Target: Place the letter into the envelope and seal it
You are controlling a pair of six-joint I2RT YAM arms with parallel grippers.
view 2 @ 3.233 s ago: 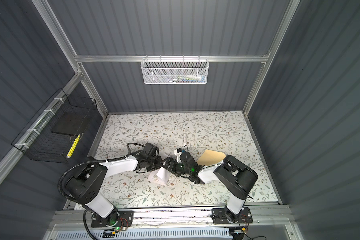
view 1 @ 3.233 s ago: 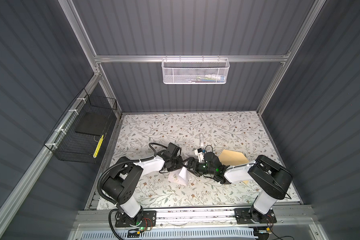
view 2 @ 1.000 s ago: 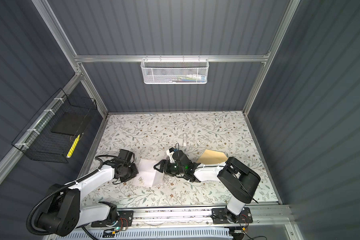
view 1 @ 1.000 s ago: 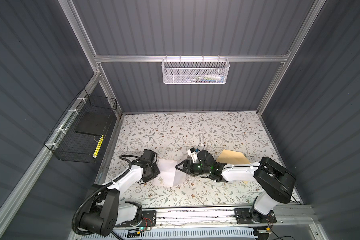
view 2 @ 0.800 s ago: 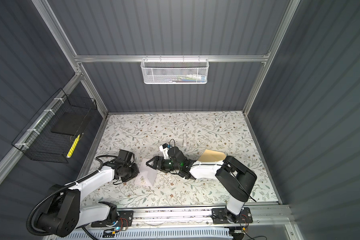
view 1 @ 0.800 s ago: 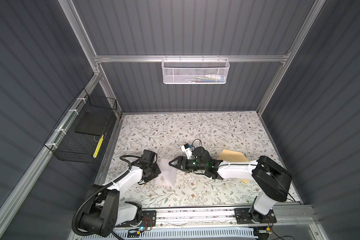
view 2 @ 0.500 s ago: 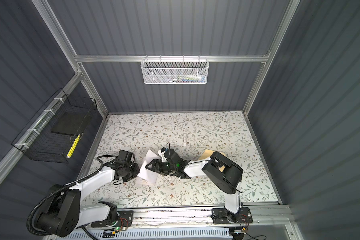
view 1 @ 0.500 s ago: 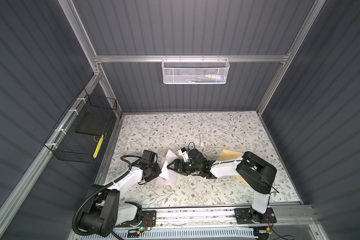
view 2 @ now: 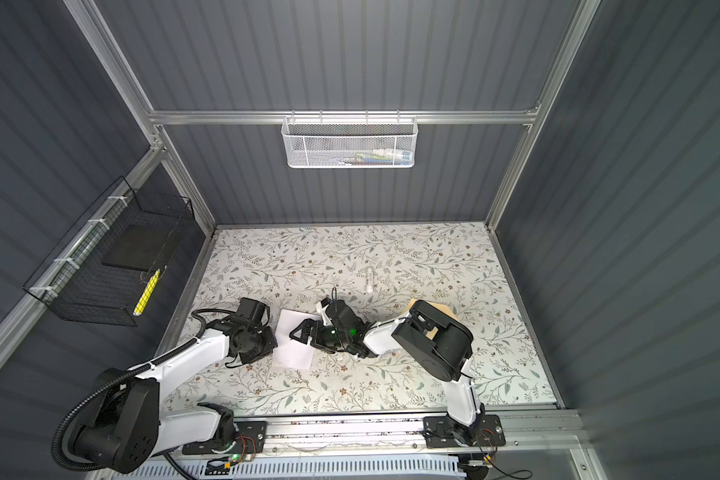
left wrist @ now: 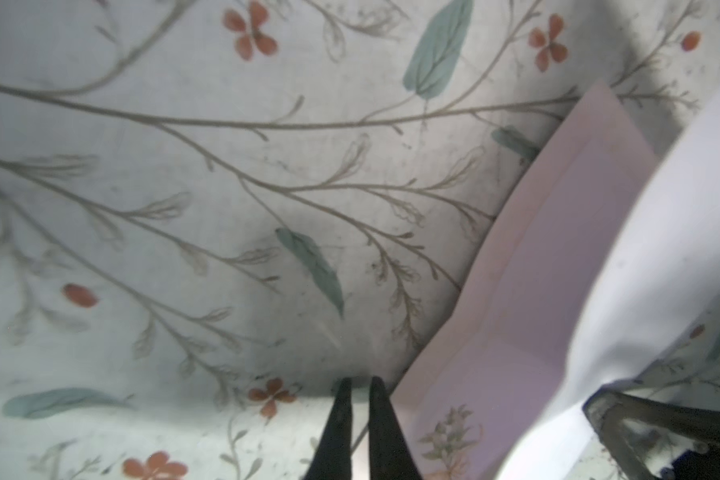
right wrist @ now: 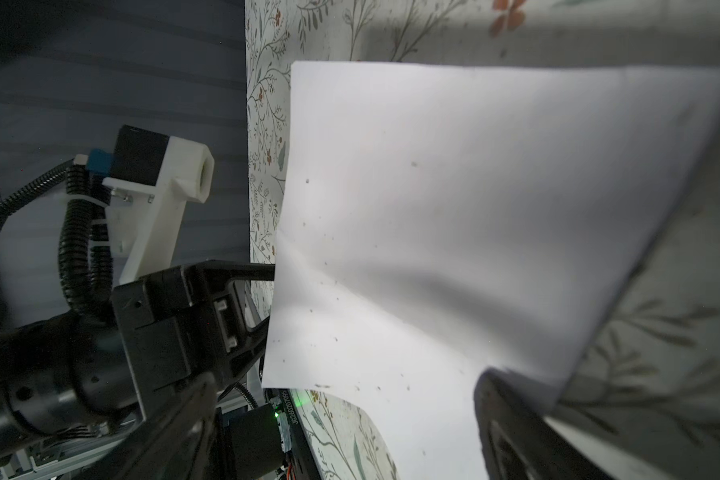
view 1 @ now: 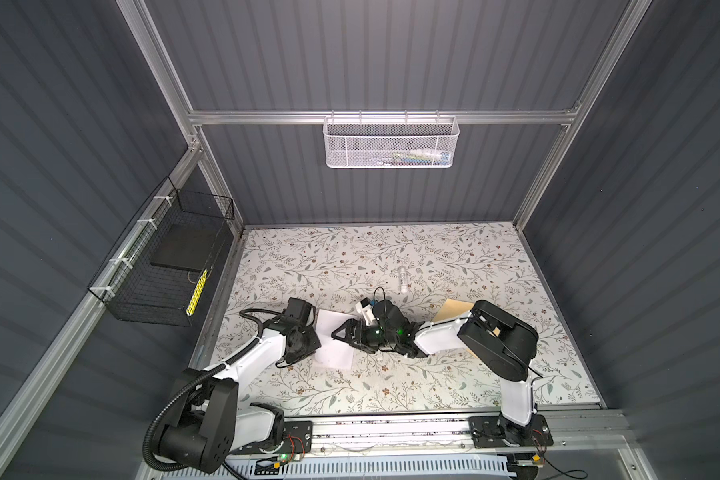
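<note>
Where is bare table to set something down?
Free: far table between back wall and tube; near strip between letter and front rail. Crowded: the middle, left gripper and right gripper at the letter, envelope partly under the right arm.

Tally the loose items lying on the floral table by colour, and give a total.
White: 2, the letter and the small tube
Tan: 1, the envelope
Total: 3
</note>
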